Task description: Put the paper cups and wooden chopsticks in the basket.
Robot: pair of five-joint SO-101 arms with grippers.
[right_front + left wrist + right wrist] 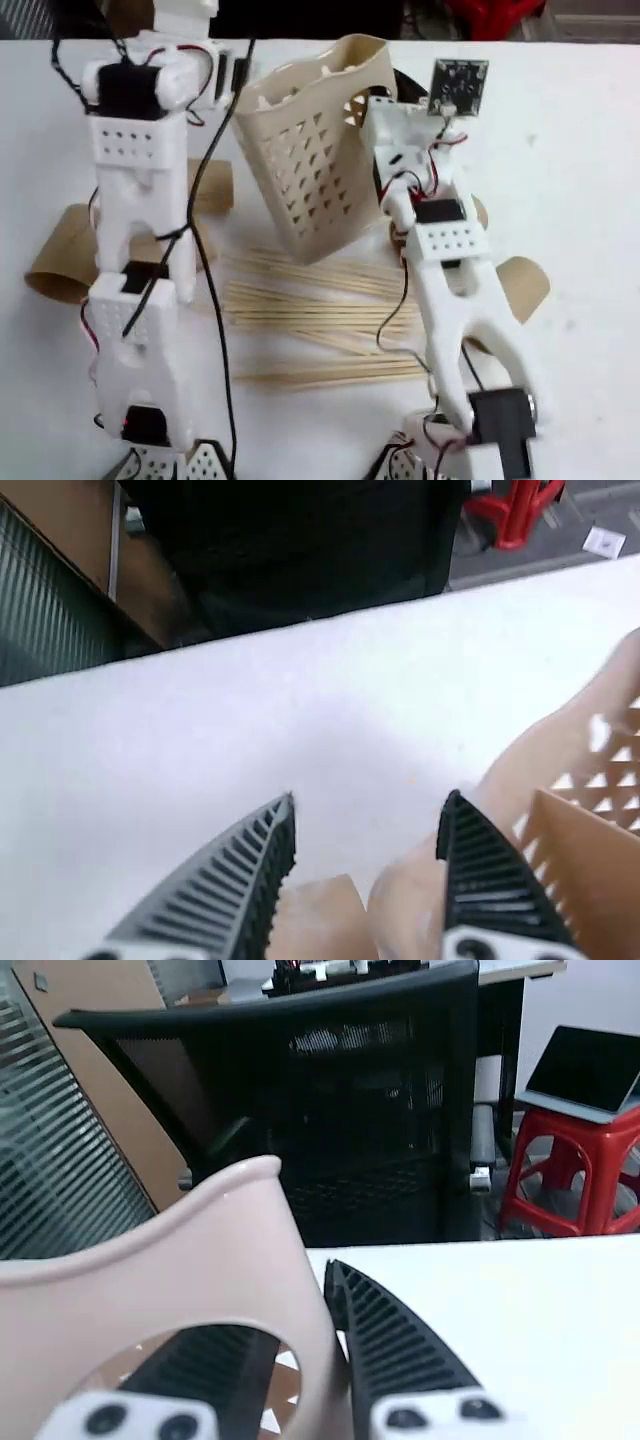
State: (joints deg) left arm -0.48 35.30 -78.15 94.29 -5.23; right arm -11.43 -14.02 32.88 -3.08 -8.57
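The beige perforated basket (305,150) stands tilted at the table's middle back. My right gripper (378,108) is shut on its rim; in the right wrist view the basket wall (180,1270) sits between the fingers (390,1350). Wooden chopsticks (310,310) lie scattered flat on the table in front of the basket. Brown paper cups lie on their sides at the left (60,255), behind the left arm (215,185) and at the right (525,285). My left gripper (370,800) is open beside the basket (600,740), with a brown cup edge (320,920) below it.
Both white arms stretch from the near edge toward the back, with black cables (215,300) trailing over the chopsticks. The white table (580,170) has free room at the right. A black chair (330,1090) and a red stool (580,1160) stand beyond the far edge.
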